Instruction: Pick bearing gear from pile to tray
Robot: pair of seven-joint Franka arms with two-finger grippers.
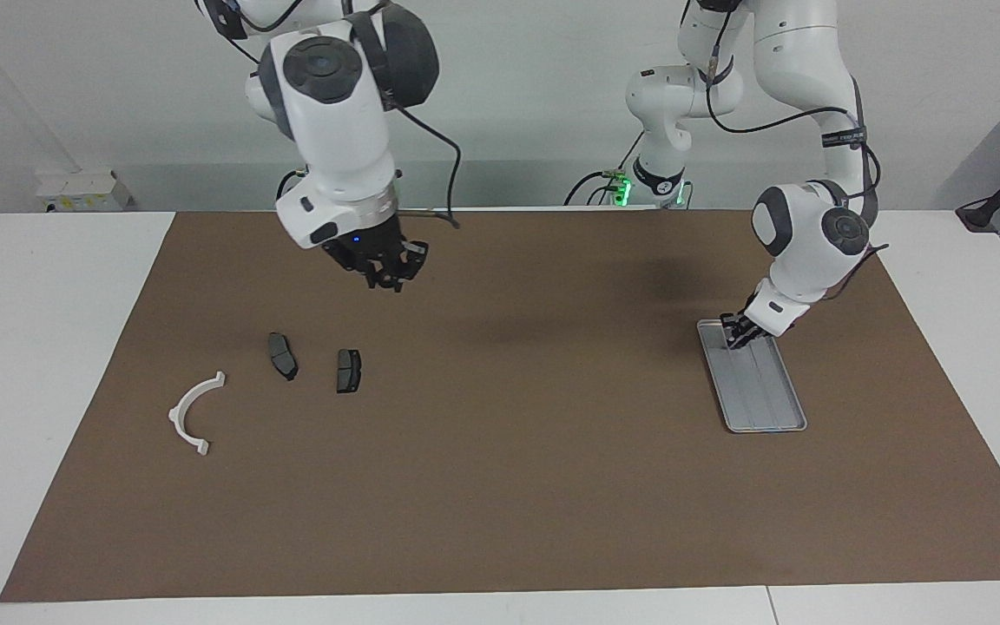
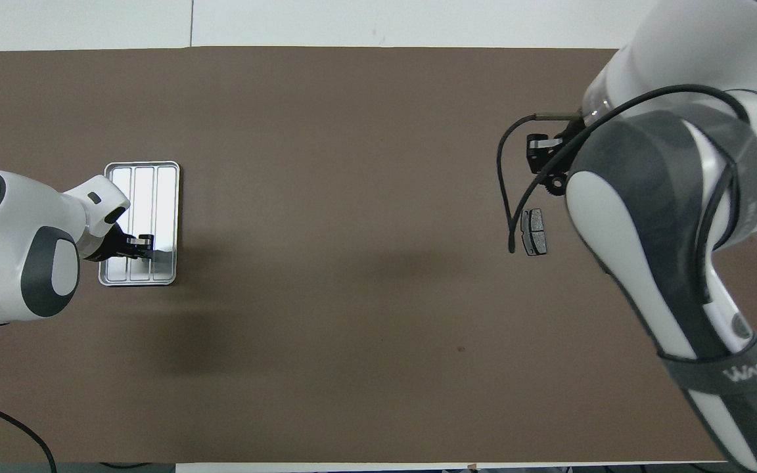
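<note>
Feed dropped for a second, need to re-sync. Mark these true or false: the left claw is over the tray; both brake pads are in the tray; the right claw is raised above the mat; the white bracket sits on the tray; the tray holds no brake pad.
1. The left claw is over the tray: true.
2. Both brake pads are in the tray: false; one brake pad and the other lie on the mat.
3. The right claw is raised above the mat: true.
4. The white bracket sits on the tray: false; it lies on the mat.
5. The tray holds no brake pad: true.

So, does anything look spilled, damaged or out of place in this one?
Nothing stands out. Two brake pads and a white bracket lie flat on the mat; the tray sits square, unspilled.
</note>
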